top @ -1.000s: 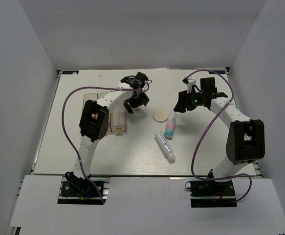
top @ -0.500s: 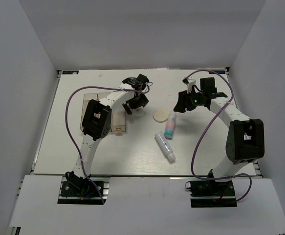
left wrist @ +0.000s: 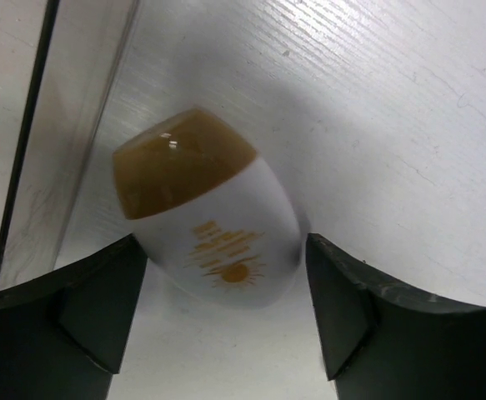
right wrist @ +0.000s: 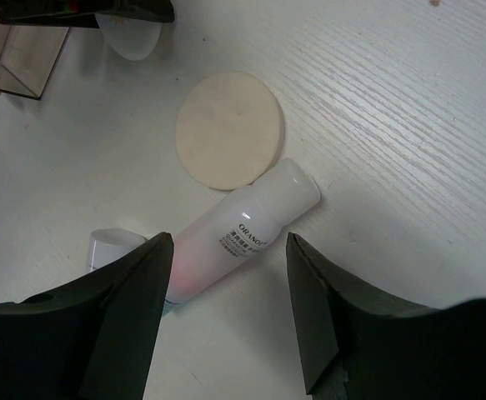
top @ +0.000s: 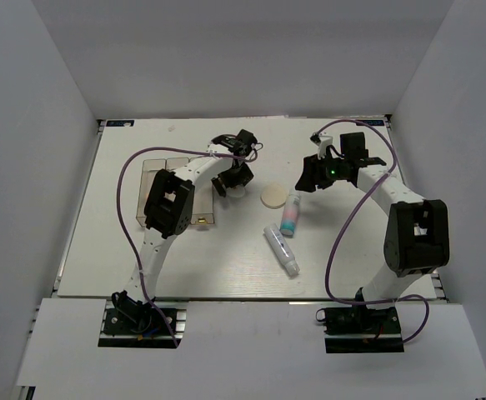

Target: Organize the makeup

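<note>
My left gripper [left wrist: 224, 321] is open just over the white oval with the brown tip [left wrist: 213, 221], which lies on the table between the two fingers; in the top view the oval [top: 237, 192] peeks out beside that gripper [top: 232, 181]. My right gripper [right wrist: 230, 312] is open above a white tube [right wrist: 238, 233] that fades to pink and blue, seen in the top view [top: 290, 214] below that gripper [top: 311, 179]. The round cream puff [right wrist: 230, 129] touches the tube's cap. A second white tube [top: 281, 249] lies nearer the arms. The sponges and orange tube are hidden.
Clear rectangular boxes [top: 161, 175] stand left of the left gripper, partly behind its arm; one edge shows in the left wrist view [left wrist: 26, 142] and a corner in the right wrist view [right wrist: 22, 58]. White walls enclose the table [top: 142, 258].
My left gripper has moved down over the white oval. The right arm and the tubes have not moved.
</note>
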Controlling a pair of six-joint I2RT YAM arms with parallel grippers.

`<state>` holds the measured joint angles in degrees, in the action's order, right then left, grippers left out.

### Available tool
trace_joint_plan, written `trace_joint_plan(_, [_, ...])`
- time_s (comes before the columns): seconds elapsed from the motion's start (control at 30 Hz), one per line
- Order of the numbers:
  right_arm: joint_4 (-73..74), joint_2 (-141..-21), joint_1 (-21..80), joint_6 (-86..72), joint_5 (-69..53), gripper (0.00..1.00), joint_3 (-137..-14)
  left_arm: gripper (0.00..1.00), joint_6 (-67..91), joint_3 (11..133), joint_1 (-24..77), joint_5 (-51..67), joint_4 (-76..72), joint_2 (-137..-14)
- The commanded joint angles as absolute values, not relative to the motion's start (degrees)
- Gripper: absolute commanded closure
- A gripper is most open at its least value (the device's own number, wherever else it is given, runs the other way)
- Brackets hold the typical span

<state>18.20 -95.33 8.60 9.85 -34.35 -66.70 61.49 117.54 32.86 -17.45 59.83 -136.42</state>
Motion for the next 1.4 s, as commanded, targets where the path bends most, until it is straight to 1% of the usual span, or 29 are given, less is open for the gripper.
trace_joint_plan(0.0, [16.7,-96.0,8.2,10.1,-35.5,0.37,-67.9,0.16,61.4,118.8,33.0,-18.2,59.1,-136.9])
trace_joint_plan(0.07, [16.7,-96.1,8.1,10.1,-35.5,0.37,-67.9,0.21,61.3,118.7,33.0,-17.4,58.6,-136.9])
trace_joint_plan(0.1, [16.7,-96.1,8.2,10.1,-35.5,0.38,-68.0,0.26,60.9,118.8,33.0,-17.1,58.3,-136.8])
trace_joint_plan(0.2, [16.6,-96.1,8.2,10.3,-35.6,0.38,-68.1,0.36,59.5,118.7,33.6,-15.9,56.6,-136.1])
trace_joint_plan(0.3, [16.8,-96.1,8.2,10.5,-35.4,0.38,-68.2,0.5,56.8,118.6,34.7,-15.2,54.1,-134.2])
trace_joint_plan(0.33, [16.9,-96.1,8.2,10.5,-35.4,0.38,-68.2,0.61,55.6,118.7,35.4,-15.1,52.3,-133.6])
trace_joint_plan(0.43, [16.9,-95.9,8.3,10.6,-35.6,0.39,-68.1,0.69,50.4,118.7,37.6,-17.0,48.0,-130.0])
trace_joint_plan(0.63, [17.3,-95.6,8.2,10.7,-35.6,0.39,-68.6,0.71,47.4,117.6,39.4,-19.9,47.5,-123.6])
trace_joint_plan(0.77, [17.6,-95.4,8.3,11.0,-35.5,0.39,-68.8,0.71,48.0,113.4,39.4,-22.1,47.8,-118.3])
trace_joint_plan(0.87, [17.9,-95.2,8.3,11.0,-35.5,0.39,-69.0,0.71,48.7,109.8,37.1,-21.6,47.9,-114.2])
trace_joint_plan(1.07, [18.3,-94.2,8.3,11.3,-35.2,0.39,-68.8,0.73,48.9,103.4,31.5,-21.9,52.6,-107.9])
trace_joint_plan(1.3, [18.3,-93.4,8.3,11.4,-35.3,0.39,-68.1,0.74,45.0,88.2,22.9,-23.6,53.9,-98.3])
trace_joint_plan(1.37, [18.3,-93.4,8.5,11.2,-35.4,0.39,-68.1,0.74,43.6,86.1,21.0,-24.7,54.0,-97.2])
